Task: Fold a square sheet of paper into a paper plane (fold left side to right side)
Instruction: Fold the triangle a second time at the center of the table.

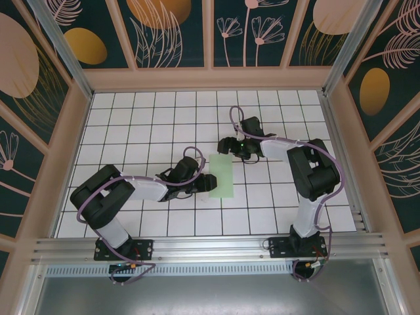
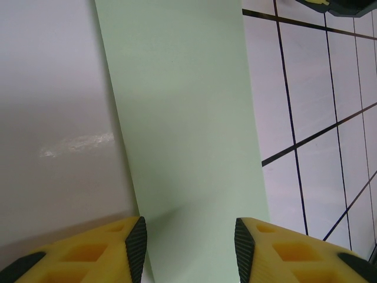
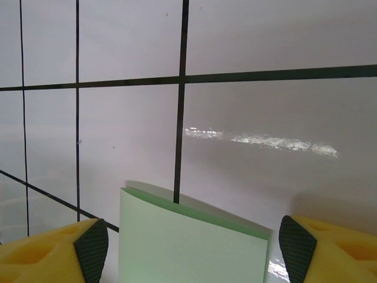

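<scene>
One square sheet of paper (image 1: pixel 220 175), folded into a narrow rectangle, lay on the surface (image 1: pixel 131 125) between two end effectors. The left end effector (image 1: pixel 199 182) stood released at its near-left edge. The right end effector (image 1: pixel 227 148) was spread wide, released, at its far end.

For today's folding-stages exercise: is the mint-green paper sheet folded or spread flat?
Folded. The paper sheet is a narrow rectangle; the right wrist view shows two layers at its end.

Robot test cell, mine: white gridded surface (image 1: pixel 144 125); leaf-printed panel walls (image 1: pixel 170 33); aluminium rail (image 1: pixel 210 244) holding my two arm bases (image 1: pixel 123 249).
</scene>
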Controlling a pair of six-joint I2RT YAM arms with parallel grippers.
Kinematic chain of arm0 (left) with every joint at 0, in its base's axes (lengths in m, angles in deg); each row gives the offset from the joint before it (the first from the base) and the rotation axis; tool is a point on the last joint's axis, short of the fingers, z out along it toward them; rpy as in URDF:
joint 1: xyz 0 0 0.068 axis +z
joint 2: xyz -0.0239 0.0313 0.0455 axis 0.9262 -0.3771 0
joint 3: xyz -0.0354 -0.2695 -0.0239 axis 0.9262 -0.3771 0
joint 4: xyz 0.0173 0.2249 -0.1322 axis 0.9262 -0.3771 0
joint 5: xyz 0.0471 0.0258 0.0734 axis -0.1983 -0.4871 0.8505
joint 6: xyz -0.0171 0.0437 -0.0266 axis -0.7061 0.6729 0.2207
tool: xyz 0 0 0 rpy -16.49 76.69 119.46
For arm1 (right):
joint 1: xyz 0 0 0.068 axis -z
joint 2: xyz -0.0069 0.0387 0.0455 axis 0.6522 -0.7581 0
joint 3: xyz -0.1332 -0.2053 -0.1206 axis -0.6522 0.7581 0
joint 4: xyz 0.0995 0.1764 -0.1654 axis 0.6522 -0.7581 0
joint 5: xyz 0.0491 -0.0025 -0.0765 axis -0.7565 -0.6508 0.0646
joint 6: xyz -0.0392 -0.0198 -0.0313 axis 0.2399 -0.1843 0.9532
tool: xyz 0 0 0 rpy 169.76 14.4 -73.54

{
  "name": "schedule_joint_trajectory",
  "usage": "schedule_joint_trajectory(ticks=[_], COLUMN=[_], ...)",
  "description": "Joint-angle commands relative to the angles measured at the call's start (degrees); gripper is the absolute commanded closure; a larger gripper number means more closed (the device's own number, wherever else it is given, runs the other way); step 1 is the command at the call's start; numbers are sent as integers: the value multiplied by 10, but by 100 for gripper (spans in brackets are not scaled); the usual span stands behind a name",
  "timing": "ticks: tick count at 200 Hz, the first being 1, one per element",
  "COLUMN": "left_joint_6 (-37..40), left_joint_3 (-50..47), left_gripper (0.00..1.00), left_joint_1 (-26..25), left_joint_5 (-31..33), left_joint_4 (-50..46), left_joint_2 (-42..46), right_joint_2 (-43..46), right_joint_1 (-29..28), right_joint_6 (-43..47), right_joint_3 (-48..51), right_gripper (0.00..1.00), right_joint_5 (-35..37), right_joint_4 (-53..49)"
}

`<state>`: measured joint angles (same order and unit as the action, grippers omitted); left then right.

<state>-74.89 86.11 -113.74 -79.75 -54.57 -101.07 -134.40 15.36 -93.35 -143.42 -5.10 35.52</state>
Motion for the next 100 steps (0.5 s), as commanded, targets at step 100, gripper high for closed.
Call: schedule_joint_trajectory(ticks=[100], left_joint_6=[7], left_joint_3=[4], left_gripper=[54], left_joint_1=[-4], left_joint_5=[1], left_joint_4=[-10], left_joint_2=[38], right_joint_2=[9], right_joint_1=[-4], right_joint_6=[16], right_joint_3=[-15], right_gripper=[20], right_joint_5=[21], right_joint_4=[-21])
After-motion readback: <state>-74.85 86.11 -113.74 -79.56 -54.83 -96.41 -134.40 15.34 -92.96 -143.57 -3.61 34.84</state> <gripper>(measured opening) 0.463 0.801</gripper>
